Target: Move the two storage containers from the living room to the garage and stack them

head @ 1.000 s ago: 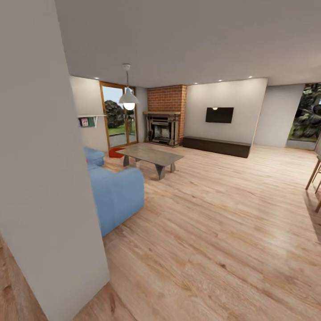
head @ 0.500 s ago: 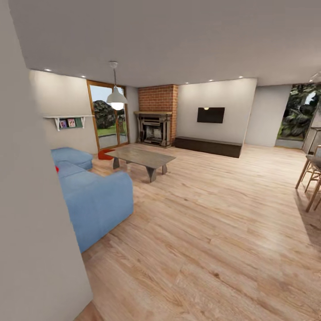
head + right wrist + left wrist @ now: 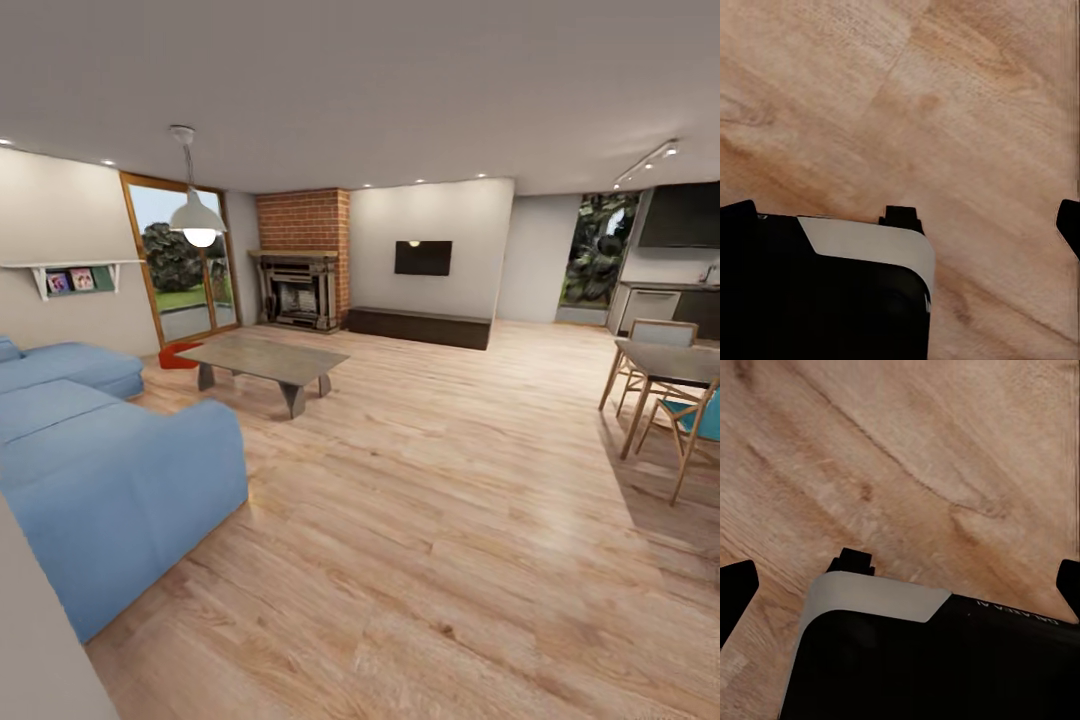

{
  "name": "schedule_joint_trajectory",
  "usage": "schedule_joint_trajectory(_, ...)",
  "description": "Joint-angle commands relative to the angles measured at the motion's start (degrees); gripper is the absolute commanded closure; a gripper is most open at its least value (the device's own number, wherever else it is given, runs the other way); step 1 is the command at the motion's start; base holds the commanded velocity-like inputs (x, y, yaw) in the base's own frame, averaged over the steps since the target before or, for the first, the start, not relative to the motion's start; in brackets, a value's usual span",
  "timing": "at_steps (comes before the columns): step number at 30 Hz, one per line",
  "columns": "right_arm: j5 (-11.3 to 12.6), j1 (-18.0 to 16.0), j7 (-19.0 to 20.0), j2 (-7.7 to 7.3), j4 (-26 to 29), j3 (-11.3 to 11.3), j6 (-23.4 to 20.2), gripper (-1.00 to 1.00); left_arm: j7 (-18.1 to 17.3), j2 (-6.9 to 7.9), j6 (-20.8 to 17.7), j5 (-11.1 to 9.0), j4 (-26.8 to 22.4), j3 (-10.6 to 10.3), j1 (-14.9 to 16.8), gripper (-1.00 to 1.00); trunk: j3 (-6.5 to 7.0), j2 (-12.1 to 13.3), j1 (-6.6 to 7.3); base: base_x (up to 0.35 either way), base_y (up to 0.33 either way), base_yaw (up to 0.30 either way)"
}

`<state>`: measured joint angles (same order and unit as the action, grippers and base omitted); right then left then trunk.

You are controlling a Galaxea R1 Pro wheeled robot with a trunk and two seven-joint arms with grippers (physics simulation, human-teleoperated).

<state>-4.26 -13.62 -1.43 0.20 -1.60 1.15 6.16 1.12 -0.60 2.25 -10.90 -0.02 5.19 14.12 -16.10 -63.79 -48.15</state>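
the view has swung past the wall, opening the living room; a red container shows beyond the coffee table. both grippers, spread wide, hold nothing.

storage container | orange-red, partly hidden | on living room floor behind coffee table
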Motion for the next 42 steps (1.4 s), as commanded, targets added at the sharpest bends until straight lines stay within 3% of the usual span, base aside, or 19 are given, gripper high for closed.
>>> schedule_joint_trajectory(1, -0.4, -0.1, -0.1, 0.03, -0.2, 0.1, 0.3, -1.0, 0.1, -0.01, 0.1, 0.0, 0.0, 0.4, 0.0, -1.0, -0.07, 0.0, -0.03, 0.301, -0.094, -0.292)
schedule_joint_trajectory(24, -0.5, -0.1, -0.1, 0.06, -0.2, 0.1, 0.3, -1.0, 0.1, 0.03, 0.0, 0.0, 0.0, 0.4, 0.0, -1.0, -0.07, 0.0, -0.03, 0.302, -0.093, -0.285)
schedule_joint_trajectory(42, -0.6, -0.1, -0.2, -0.03, -0.2, 0.1, 0.3, -1.0, 0.1, 0.08, 0.0, 0.0, 0.0, 0.4, 0.0, -1.0, -0.07, 0.0, -0.03, 0.307, -0.024, -0.019)
